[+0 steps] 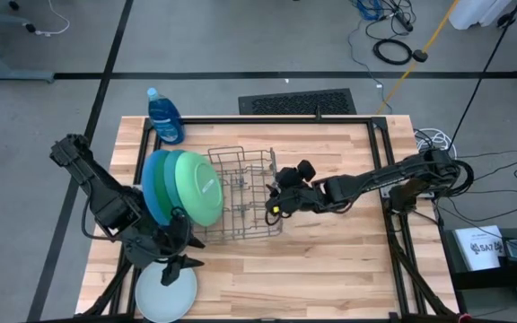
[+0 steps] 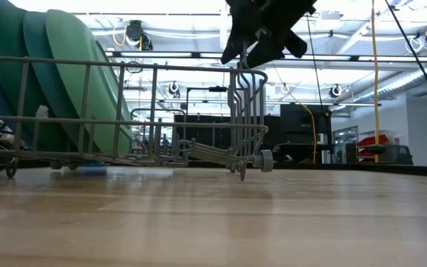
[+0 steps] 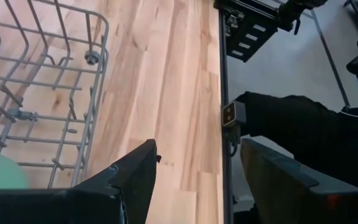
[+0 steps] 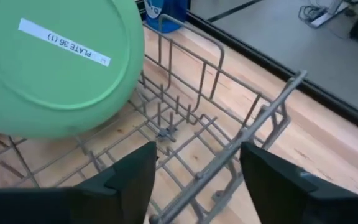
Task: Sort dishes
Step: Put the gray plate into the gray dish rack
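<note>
We see the right gripper (image 1: 275,199) reaching across the worktop (image 1: 330,260) to the wire rack (image 1: 240,193), poised over the rack's end rail, with its fingers spread apart and nothing between them. In the right wrist view those fingers (image 4: 126,177) frame the grey rail of the rack, and the rail runs through the gap without our being able to tell whether it touches either finger.

Straight ahead of the right gripper, at the far end of the rack, four plates stand on edge, one against the next. The light green plate (image 1: 198,187) is the nearest to this gripper and carries a white label on its underside; behind it stands a teal plate, then the dark green plate (image 1: 167,184), and behind that the large blue plate (image 1: 152,186). Beyond them, outside the rack, stands the blue soap bottle (image 1: 165,117).

The left gripper (image 1: 180,262) is at the near edge of the worktop, beside the corner of the rack, its fingers also apart and holding nothing. Right under and beside it lies the pale blue-white plate (image 1: 162,292), flat on the worktop, with one fingertip over its rim. That fingertip does not touch the plate.
</note>
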You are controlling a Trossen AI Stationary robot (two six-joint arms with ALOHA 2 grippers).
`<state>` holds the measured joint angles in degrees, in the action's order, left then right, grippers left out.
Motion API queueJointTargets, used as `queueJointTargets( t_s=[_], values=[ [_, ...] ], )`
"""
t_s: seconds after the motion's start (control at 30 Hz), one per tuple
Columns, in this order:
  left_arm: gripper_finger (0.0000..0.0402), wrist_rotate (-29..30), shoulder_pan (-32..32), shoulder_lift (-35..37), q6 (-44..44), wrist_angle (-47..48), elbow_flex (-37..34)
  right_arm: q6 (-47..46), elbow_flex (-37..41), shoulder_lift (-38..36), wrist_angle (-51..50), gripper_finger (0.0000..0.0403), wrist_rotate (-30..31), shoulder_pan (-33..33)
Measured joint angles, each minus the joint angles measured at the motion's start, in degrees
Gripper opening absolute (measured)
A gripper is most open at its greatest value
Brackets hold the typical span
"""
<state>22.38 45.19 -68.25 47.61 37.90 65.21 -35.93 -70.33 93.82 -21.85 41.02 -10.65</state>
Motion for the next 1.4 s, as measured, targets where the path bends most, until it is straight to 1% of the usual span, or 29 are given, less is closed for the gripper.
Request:
queueJointTargets(
  t_s=[0.1,0.23,0.4,0.47,0.53,0.67,0.83,1.0,1.07,1.17,1.3,1.4],
  values=[
    [0.0231,0.5,0.0,0.0,-0.43,-0.13,0.0,-0.43,-0.08,0.51,0.05,0.0182,-0.48,0.44],
    [0.0231,1.13,0.0,0.0,-0.49,-0.12,0.0,-0.25,-0.08,0.57,-0.08,0.0114,0.31,0.59],
    [0.0231,1.63,0.01,0.0,-1.33,-0.13,0.0,-0.1,-0.02,0.57,-0.43,0.0038,-0.94,0.59],
    [0.0231,1.92,0.22,0.0,-1.48,-0.15,0.0,-0.35,0.02,0.57,-0.97,0.0014,-0.95,0.39],
    [0.0231,2.21,0.33,0.0,-1.56,-0.27,0.0,-0.61,0.02,0.57,-1.29,0.0004,-0.57,0.05],
    [0.0231,2.28,0.49,0.0,-1.54,-0.32,0.0,-2.68,0.03,0.39,-2.48,0.0003,-0.11,-0.54],
    [0.0231,2.46,0.76,0.0,-1.43,-0.32,0.0,-4.4,0.04,0.46,-3.43,0.0001,2.1,-1.34],
    [0.0231,-0.2,1.48,0.0,0.27,1.95,0.0,-4.79,0.1,0.47,-3.6,0.0001,2.91,-1.84],
    [0.0231,-2.96,1.98,0.0,3.06,3.51,0.0,-3.71,0.14,0.57,-3.43,0.0002,4.0,-2.25],
    [0.0231,-9.25,2.68,-0.15,9.61,7.6,0.0,-1.83,0.24,0.41,-2.88,0.0017,5.14,-2.62],
    [0.0231,-17.66,4.22,-1.62,18.24,14.08,0.0,0.46,0.33,0.11,-2.7,0.0061,5.45,-2.58],
    [0.0231,-24.15,5.26,-3.95,21.77,16.88,0.0,1.52,0.35,0.05,-2.58,0.0102,6.7,-2.58]
  ],
)
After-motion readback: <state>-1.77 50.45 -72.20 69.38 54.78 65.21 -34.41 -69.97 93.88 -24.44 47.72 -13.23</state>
